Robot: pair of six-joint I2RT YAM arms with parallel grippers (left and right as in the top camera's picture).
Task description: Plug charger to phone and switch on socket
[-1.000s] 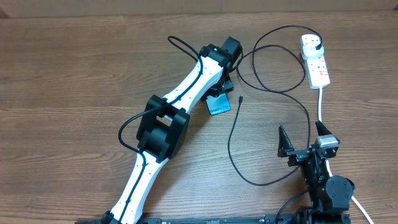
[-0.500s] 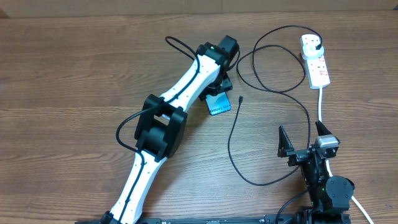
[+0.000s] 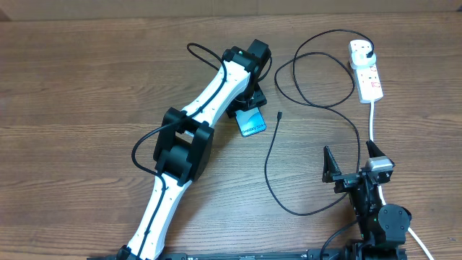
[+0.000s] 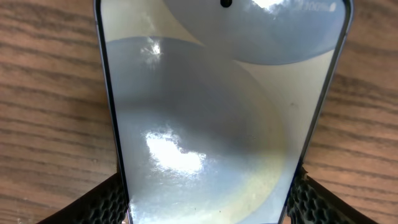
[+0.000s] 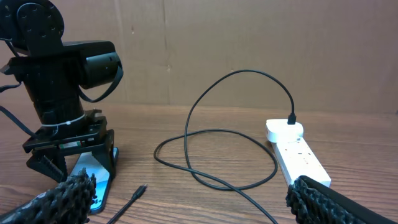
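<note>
The phone (image 4: 211, 112) fills the left wrist view, its pale glossy screen up. My left gripper (image 4: 208, 202) is shut on it, and the black pads (image 4: 106, 202) press its two long edges. In the overhead view the left gripper (image 3: 249, 101) stands over the phone (image 3: 253, 125), whose blue lower end shows. The charger tip (image 3: 279, 114) lies loose on the wood just right of the phone. Its thin black cable loops round to a plug (image 3: 369, 52) seated in the white socket (image 3: 368, 76). My right gripper (image 3: 354, 167) stands open and empty near the front edge. It faces the phone (image 5: 93, 174), the charger tip (image 5: 142, 188) and the socket (image 5: 297, 154).
The cable forms one big loop (image 3: 317, 76) left of the socket and a long bend (image 3: 271, 180) toward the front. A thick white cord (image 3: 372, 119) runs from the socket down past my right arm. A cardboard wall (image 5: 249, 37) closes the far side.
My left arm has shifted a little to the left, and the phone has turned slightly with it. The right arm, cable and socket have not moved.
</note>
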